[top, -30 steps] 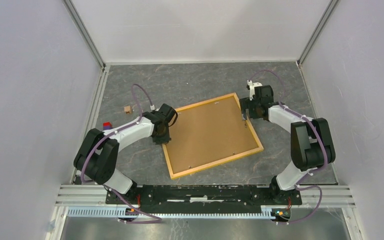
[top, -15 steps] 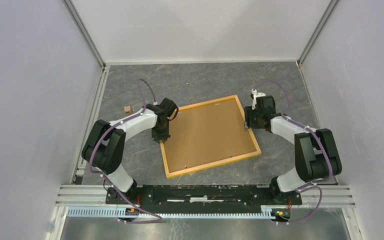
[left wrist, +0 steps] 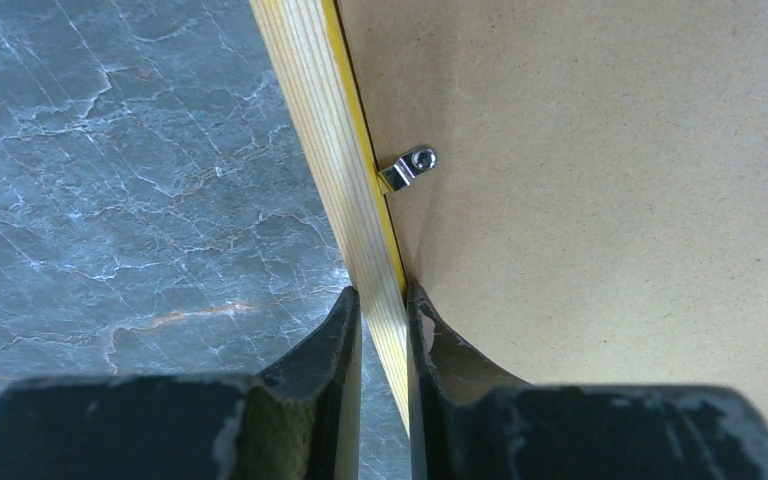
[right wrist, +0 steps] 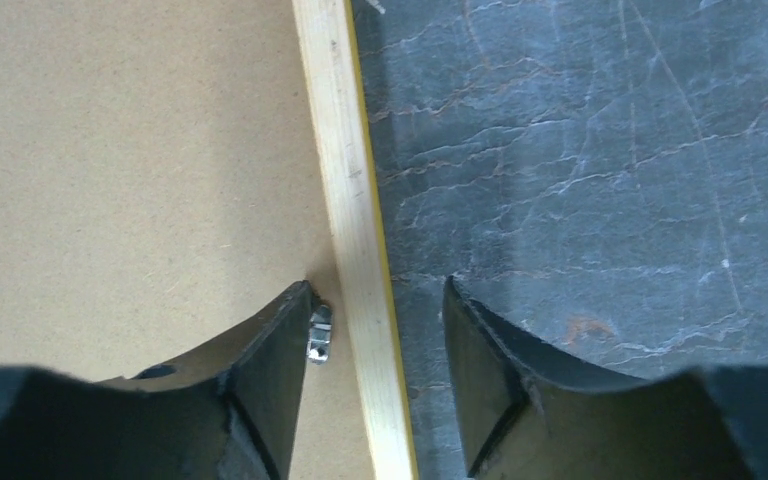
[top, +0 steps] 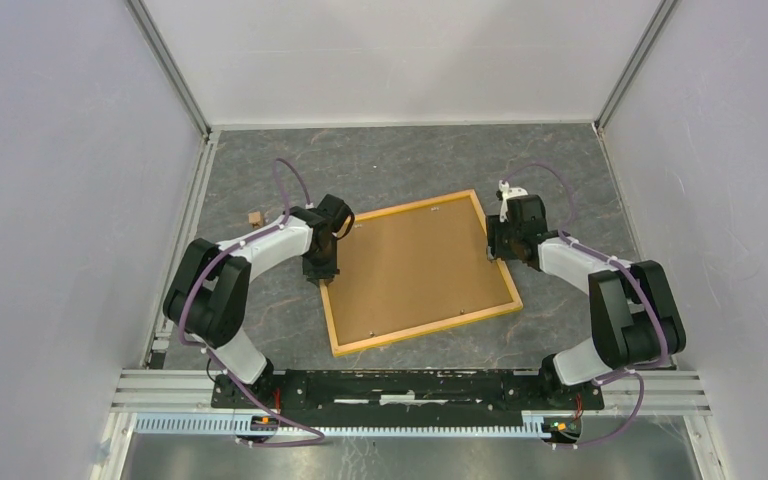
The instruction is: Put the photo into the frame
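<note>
The frame (top: 428,326) of light yellow wood lies face down mid-table, with the brown backing board (top: 415,265) filling it. The photo is hidden. My left gripper (top: 322,275) is shut on the frame's left rail; in the left wrist view the rail (left wrist: 330,150) runs between my closed fingers (left wrist: 382,305), next to a metal clip (left wrist: 408,168). My right gripper (top: 493,250) is open and straddles the right rail (right wrist: 345,170). Its midpoint (right wrist: 378,290) sits over the rail, with one finger over the board beside a clip (right wrist: 319,333) and the other over the table.
A small wooden block (top: 255,217) sits on the grey marbled table behind my left forearm. White enclosure walls stand on the left, right and back. The arm bases and a metal rail run along the near edge.
The frame has shifted and turned slightly with my left gripper on it. My left elbow swung inward. My right gripper moved a little along the right rail.
</note>
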Controlling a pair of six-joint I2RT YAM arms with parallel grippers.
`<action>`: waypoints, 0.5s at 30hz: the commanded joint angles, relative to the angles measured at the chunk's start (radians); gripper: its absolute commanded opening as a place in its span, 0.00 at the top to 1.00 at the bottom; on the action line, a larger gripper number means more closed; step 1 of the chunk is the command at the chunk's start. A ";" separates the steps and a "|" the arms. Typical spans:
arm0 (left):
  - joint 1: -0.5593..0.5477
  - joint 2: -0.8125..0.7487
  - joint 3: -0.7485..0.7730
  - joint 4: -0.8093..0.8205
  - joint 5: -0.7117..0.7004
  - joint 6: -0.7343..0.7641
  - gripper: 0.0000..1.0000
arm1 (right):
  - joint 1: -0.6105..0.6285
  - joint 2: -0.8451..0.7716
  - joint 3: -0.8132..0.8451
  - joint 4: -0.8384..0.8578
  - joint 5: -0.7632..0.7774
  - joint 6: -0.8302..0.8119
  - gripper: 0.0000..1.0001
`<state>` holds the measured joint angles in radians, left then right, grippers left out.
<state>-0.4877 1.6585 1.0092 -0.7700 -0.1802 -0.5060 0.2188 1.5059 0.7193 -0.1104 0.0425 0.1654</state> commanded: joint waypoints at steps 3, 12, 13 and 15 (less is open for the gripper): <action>0.009 0.059 -0.009 0.047 0.012 0.071 0.98 | 0.024 -0.018 -0.025 -0.063 0.016 -0.015 0.51; 0.021 0.082 -0.001 0.047 0.029 0.070 0.98 | 0.029 -0.021 -0.012 -0.106 0.033 -0.030 0.46; 0.022 0.081 0.000 0.046 0.029 0.071 0.98 | 0.028 -0.023 -0.012 -0.108 0.027 -0.030 0.47; 0.025 0.083 -0.001 0.046 0.028 0.070 0.98 | 0.029 -0.028 -0.022 -0.102 0.012 -0.033 0.47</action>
<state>-0.4702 1.6810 1.0313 -0.7921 -0.1539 -0.5037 0.2424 1.4921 0.7113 -0.1215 0.0525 0.1589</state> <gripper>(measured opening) 0.240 0.531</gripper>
